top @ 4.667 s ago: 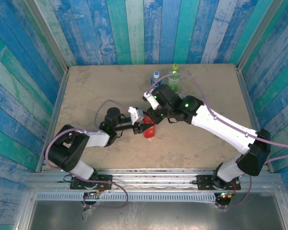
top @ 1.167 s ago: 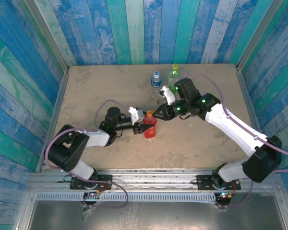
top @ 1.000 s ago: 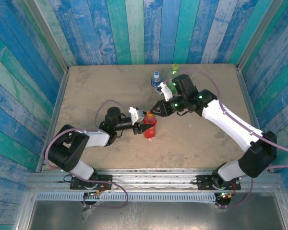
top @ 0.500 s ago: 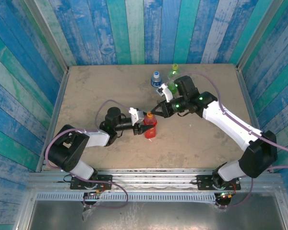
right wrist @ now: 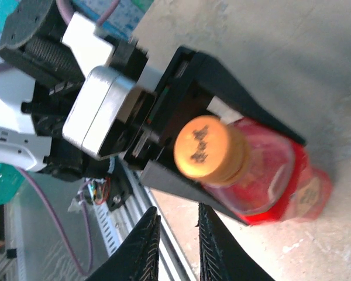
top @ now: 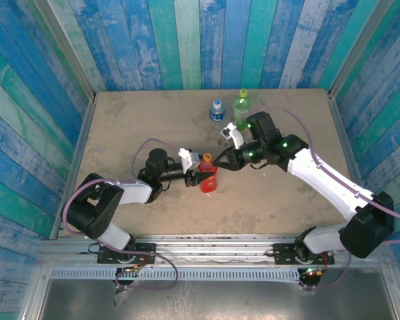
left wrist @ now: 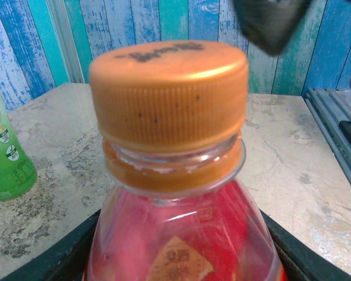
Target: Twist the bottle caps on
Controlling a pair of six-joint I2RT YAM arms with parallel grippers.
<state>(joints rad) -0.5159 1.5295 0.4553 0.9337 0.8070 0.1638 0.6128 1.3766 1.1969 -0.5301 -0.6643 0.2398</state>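
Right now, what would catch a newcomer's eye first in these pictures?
The red bottle with its orange cap stands in the middle of the table, clamped by the left tool. The right tool points at the cap from just beside it, without touching. A green bottle and a clear bottle stand near the far wall.

The table (top: 133,113), a mottled beige slab with darker smudges, is carrying three bottles. A red bottle (top: 209,179) is standing upright near the middle, and its base seems to be resting on the surface, though the contact is partly hidden. A green bottle (top: 241,107) and a shorter clear bottle (top: 217,111) are standing just beside each other near the far edge, the clear one on the left, both well apart from the red bottle.
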